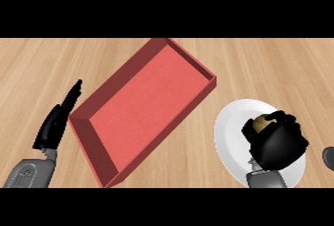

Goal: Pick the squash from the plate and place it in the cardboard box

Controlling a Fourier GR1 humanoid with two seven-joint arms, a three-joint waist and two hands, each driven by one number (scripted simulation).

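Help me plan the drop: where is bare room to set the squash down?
The red box is bare inside. Bare counter lies between it and the plate. Crowded: the plate, where the right hand curls round the squash; the left hand rests beside the box.

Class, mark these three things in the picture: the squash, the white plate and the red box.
squash (263,122): head view, its visible yellow top.
white plate (228,132): head view, bare left rim.
red box (140,110): head view, middle of its floor.

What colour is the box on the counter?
The box is red, with darker red sides. It shows best in the head view.
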